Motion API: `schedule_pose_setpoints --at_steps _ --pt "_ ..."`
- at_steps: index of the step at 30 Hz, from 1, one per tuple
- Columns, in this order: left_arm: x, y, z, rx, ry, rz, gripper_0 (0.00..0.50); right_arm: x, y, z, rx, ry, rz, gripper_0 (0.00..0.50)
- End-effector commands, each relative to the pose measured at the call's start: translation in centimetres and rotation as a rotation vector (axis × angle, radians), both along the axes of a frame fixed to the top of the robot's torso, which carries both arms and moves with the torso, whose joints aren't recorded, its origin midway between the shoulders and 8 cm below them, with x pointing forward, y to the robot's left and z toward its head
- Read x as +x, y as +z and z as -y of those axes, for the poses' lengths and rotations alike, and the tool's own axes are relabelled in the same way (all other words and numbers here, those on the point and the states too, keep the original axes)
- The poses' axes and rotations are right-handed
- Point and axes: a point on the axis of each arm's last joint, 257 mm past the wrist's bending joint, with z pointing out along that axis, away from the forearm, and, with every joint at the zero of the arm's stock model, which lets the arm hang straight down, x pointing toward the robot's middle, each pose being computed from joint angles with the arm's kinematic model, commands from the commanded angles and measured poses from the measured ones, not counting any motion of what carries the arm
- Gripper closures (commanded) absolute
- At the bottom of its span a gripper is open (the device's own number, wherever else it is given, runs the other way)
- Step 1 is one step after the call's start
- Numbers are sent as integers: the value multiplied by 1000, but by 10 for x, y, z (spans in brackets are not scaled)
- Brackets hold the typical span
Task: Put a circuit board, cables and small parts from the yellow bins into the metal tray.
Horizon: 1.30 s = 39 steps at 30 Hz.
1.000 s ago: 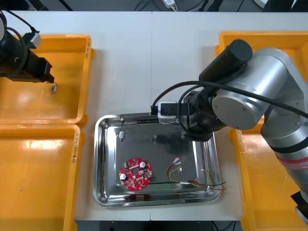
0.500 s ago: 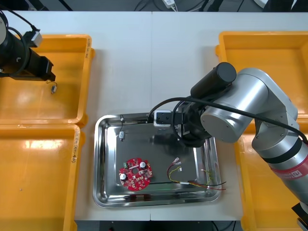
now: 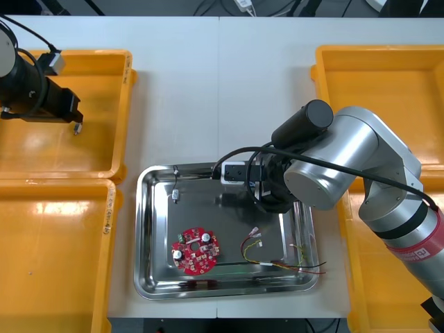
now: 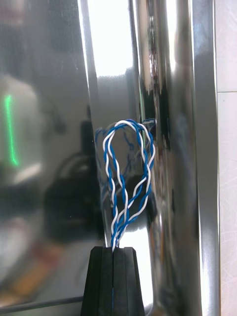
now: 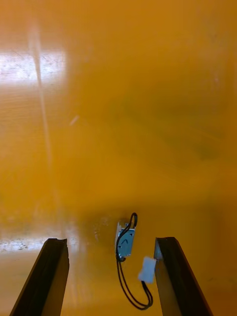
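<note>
1. Yellow bins (image 3: 41,149): two at each side of the table. The left gripper (image 5: 111,242) is low inside the far left bin. Its fingers (image 5: 52,266) stand wide apart and it has hold of nothing.
2. Metal tray (image 3: 147,277): it sits between the bins, shiny. It already holds a circuit board (image 3: 195,250), a red and yellow cable (image 3: 277,262) and a small metal part (image 3: 176,195) near its far left corner.
3. Right gripper (image 4: 114,249): it hangs over the far right part of the tray, close to the wall. Its fingers are pressed almost together, pinching the blue and white cable (image 4: 126,173).
4. Blue and white cable: the twisted pair loops out beyond the fingertips and droops toward the tray floor. I cannot tell whether the loop touches it.
   - Judgement: it is light and limp and will spring a little on release.
   - The grip suits it, though the loop could drape over the rim.
5. Small part (image 5: 126,242) in the left bin: a metal body with a thin black lead and a white plug. It lies on the floor between the open fingers, the plug just beside one of them.
   - Judgement: it is very light and likely to skid on the smooth plastic.
   - Best taken by the stiff metal body, since the lead would only flex.
</note>
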Motion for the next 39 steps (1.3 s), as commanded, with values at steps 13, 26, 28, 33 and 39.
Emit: schedule_pose_setpoints --at_steps 13,26,28,33,39 --pt "-2 -25 19 38 -102 -9 0 -8 12 7 -24 4 -16 22" --pt "-1 -33 18 53 -110 -2 0 -21 61 41 -6 -61 -98 15" --pt "-1 -35 18 59 -111 -2 0 -16 76 44 24 -75 -90 15" --pt "-2 -43 15 58 -110 4 0 7 116 57 96 -138 -24 17" --pt "-2 -46 16 51 -112 7 0 21 144 90 164 -262 4 17"
